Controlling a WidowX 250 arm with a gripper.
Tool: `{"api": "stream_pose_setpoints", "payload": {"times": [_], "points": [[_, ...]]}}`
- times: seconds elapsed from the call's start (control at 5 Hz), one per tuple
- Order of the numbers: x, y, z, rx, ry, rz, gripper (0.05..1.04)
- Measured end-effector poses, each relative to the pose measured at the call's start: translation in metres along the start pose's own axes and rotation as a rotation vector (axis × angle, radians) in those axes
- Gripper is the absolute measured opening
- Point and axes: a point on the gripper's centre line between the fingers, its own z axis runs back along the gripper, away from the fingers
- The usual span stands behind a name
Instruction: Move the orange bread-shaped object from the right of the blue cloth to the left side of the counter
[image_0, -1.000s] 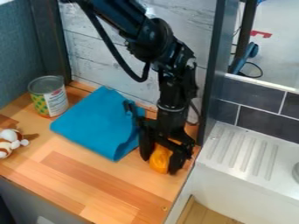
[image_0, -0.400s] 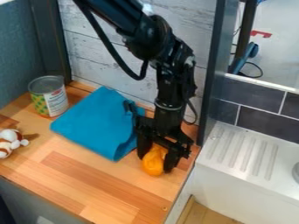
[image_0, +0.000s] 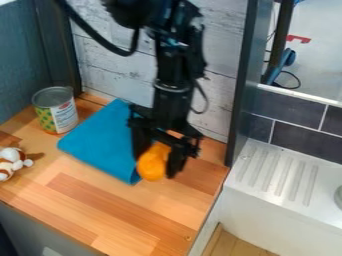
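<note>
The orange item (image_0: 152, 164) was held between the fingers of the black gripper (image_0: 157, 165), one on each side of it; the fingers were closed on its sides, and its rounded lower part was left exposed below them. It had been carried towards the view's left and higher in the view, away from the place near the worktop's right-hand edge where it was seen in the earlier frames. By this moment it was seen in front of the right-hand edge of the blue cloth (image_0: 100, 142). It appeared to have been lifted clear of the worktop (image_0: 110, 215), though whether the cloth was touched by it could not be told. The arm above had been shifted the same way.

For the work in hand, this was judged to mean that the grasp had been secured and that the item was in transit, not yet set down. No slip was suggested by its position between the fingers.

Around it, nothing else had been disturbed. The cloth was left spread and folded, the can (image_0: 56, 111) was left upright just beyond its left side, and the plush toy (image_0: 11, 163) was left at the view's left edge.
</note>
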Motion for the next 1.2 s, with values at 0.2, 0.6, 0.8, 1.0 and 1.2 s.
{"api": "stream_pose_setpoints", "payload": {"times": [0.2, 0.6, 0.8, 1.0, 1.2], "points": [[-0.026, 0.045, -0.007, 0.041, 0.087, 0.123, 0.826], [-0.060, 0.101, -0.030, 0.058, 0.162, 0.299, 0.826], [-0.062, 0.105, -0.038, 0.062, 0.104, 0.391, 0.826], [-0.052, 0.116, -0.054, 0.028, 0.050, 0.442, 0.826], [-0.042, 0.117, -0.067, -0.004, 0.051, 0.433, 0.826]]}}
